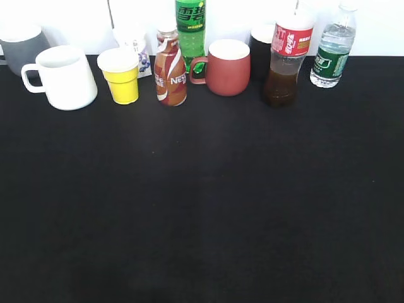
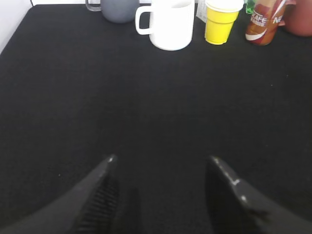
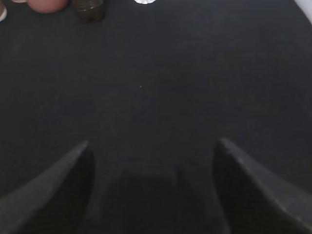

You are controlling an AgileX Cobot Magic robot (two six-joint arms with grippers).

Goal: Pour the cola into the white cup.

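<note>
The cola bottle (image 1: 285, 60), clear with a red label and dark brown liquid in its lower part, stands upright at the back right; its base shows in the right wrist view (image 3: 89, 9). The white cup (image 1: 63, 77), a wide mug with its handle to the left, stands at the back left and also shows in the left wrist view (image 2: 168, 23). My left gripper (image 2: 161, 163) is open and empty over bare black cloth, well short of the cup. My right gripper (image 3: 153, 146) is open and empty, well short of the bottle. Neither gripper shows in the exterior view.
Along the back stand a grey mug (image 1: 22, 45), a yellow cup (image 1: 122, 76), a Nescafe bottle (image 1: 170, 72), a green soda bottle (image 1: 190, 31), a red mug (image 1: 226, 66) and a water bottle (image 1: 332, 50). A black cloth (image 1: 202, 202) covers the table.
</note>
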